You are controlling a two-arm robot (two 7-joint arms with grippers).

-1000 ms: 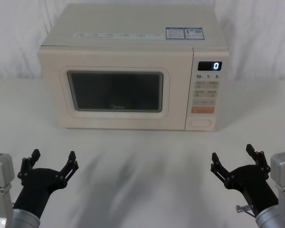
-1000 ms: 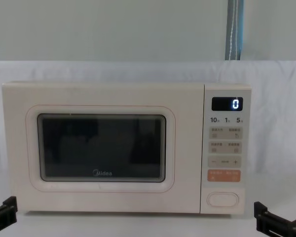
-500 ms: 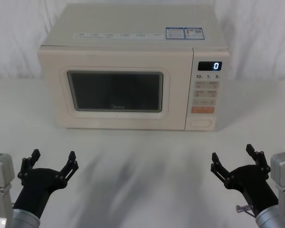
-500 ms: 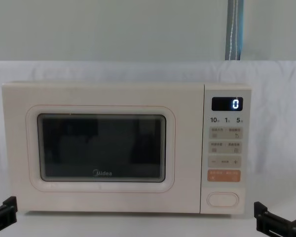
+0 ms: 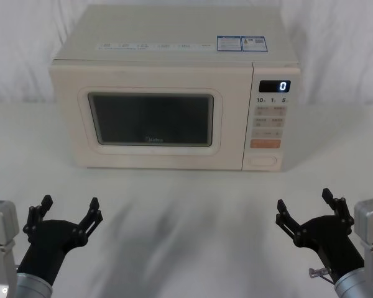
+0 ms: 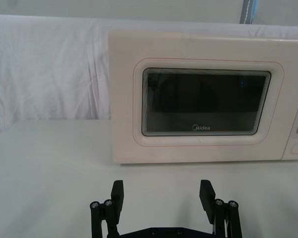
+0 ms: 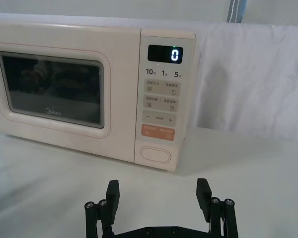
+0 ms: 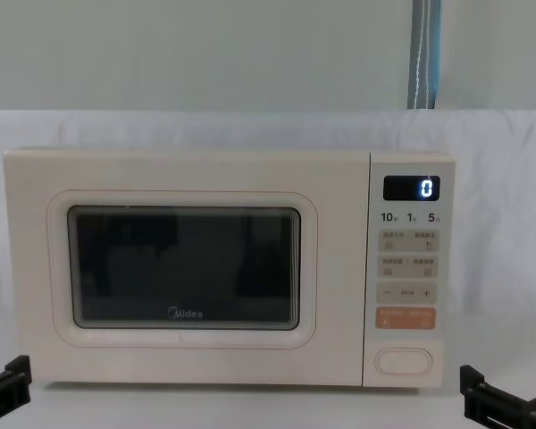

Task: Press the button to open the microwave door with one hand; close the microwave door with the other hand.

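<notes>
Nothing has changed: both the left gripper (image 5: 67, 210) and right gripper (image 5: 304, 203) stay wide open and empty, near; the button (image 5: 263, 161) is untouched, the microwave door (image 5: 152, 118) shut.

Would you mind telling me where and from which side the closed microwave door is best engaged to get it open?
There is no handle on the microwave door and it sits flush, so gripping won't work. Press the button straight from the front instead, probably with the right gripper, which is open and nearest.
</notes>
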